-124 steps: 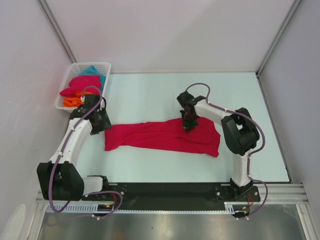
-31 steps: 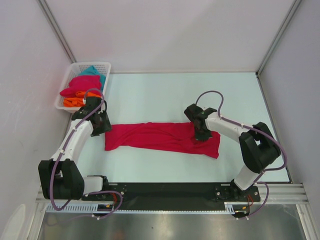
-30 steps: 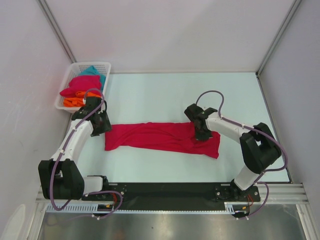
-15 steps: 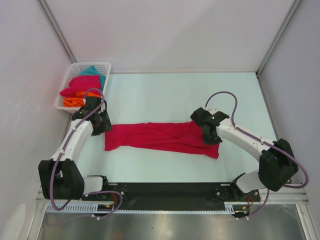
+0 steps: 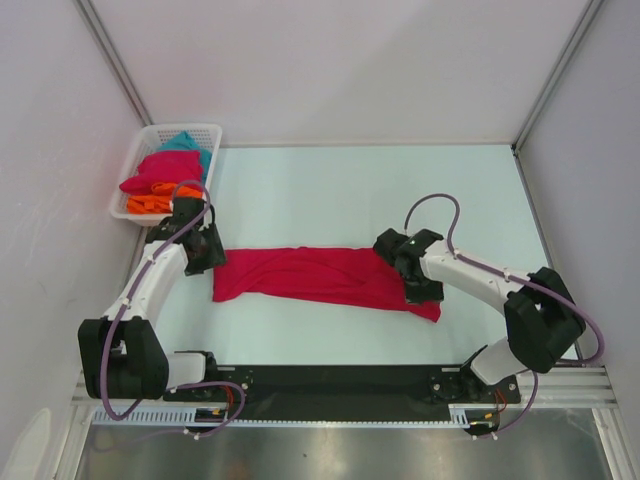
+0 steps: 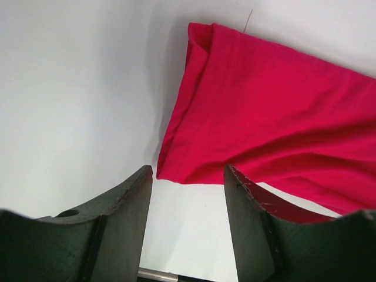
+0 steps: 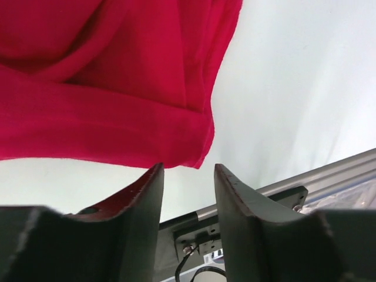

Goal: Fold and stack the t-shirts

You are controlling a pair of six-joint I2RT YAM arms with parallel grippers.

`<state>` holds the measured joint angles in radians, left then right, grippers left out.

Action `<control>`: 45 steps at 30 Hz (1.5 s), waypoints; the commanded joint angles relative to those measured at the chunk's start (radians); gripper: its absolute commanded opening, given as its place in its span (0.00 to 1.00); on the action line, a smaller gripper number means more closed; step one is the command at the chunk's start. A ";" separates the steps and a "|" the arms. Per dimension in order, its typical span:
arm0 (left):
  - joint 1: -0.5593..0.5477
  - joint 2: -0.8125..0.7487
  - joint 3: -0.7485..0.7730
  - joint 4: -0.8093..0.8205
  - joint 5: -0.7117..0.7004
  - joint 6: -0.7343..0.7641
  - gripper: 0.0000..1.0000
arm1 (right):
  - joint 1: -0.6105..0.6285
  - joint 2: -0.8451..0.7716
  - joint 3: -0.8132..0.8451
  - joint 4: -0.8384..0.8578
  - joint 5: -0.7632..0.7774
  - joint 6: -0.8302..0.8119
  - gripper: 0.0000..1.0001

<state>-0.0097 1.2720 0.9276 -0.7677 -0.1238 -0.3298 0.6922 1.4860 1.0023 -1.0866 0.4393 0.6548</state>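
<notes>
A crimson-pink t-shirt [image 5: 320, 275] lies in a long, folded band across the table. My left gripper [image 5: 205, 252] hovers at its left end, open and empty; in the left wrist view the shirt's corner [image 6: 264, 111] lies just beyond the left gripper [image 6: 188, 176]. My right gripper [image 5: 420, 285] is over the shirt's right end, open with nothing between its jaws; the right wrist view shows the shirt's edge [image 7: 117, 88] just ahead of the right gripper [image 7: 187, 170]. More t-shirts sit in the basket: pink [image 5: 160, 170], orange [image 5: 148, 204] and teal [image 5: 187, 142].
The white mesh basket [image 5: 213, 128] stands at the table's back left, just behind my left arm. White walls enclose the table on three sides. A black rail [image 5: 340, 380] with the arm bases runs along the near edge.
My right gripper has opened and let go of the shirt's right end after carrying it toward the near right. The left arm has hardly moved.
</notes>
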 commanded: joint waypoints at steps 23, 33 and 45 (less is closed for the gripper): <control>0.007 0.003 0.014 0.019 0.009 0.015 0.57 | 0.024 0.405 0.412 0.126 0.003 -0.124 0.55; 0.007 0.036 0.030 0.025 0.007 0.012 0.57 | 0.009 0.439 0.470 0.136 -0.016 -0.150 0.56; 0.007 0.052 0.040 0.027 0.009 0.015 0.57 | 0.058 0.448 0.386 0.180 -0.071 -0.096 0.54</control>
<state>-0.0097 1.3224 0.9298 -0.7631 -0.1055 -0.3302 0.7174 1.9377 1.4021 -0.9215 0.3859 0.5274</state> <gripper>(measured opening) 0.572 0.547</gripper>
